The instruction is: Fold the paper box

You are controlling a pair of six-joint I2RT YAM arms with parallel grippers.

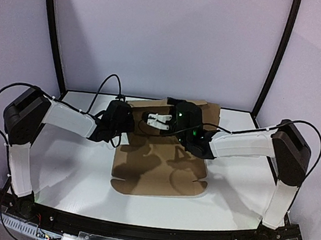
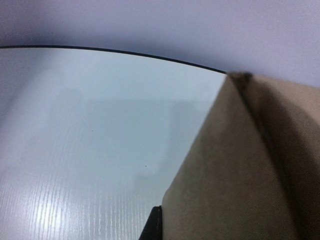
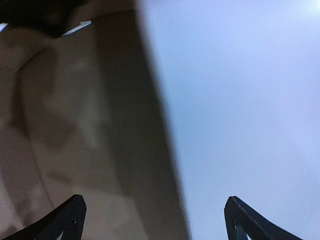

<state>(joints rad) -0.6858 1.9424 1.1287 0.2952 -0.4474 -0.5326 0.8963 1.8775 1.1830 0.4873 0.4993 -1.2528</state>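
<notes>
matte brown paper box (image 1: 160, 172), rear flap raised; left pincer (image 1: 126, 120) pinching flap; right pincer (image 1: 156, 119) wide, empty.

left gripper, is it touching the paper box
Touching. The left wrist view shows the paper box flap running down into the left gripper, flush against its one visible dark finger with no gap.
</notes>
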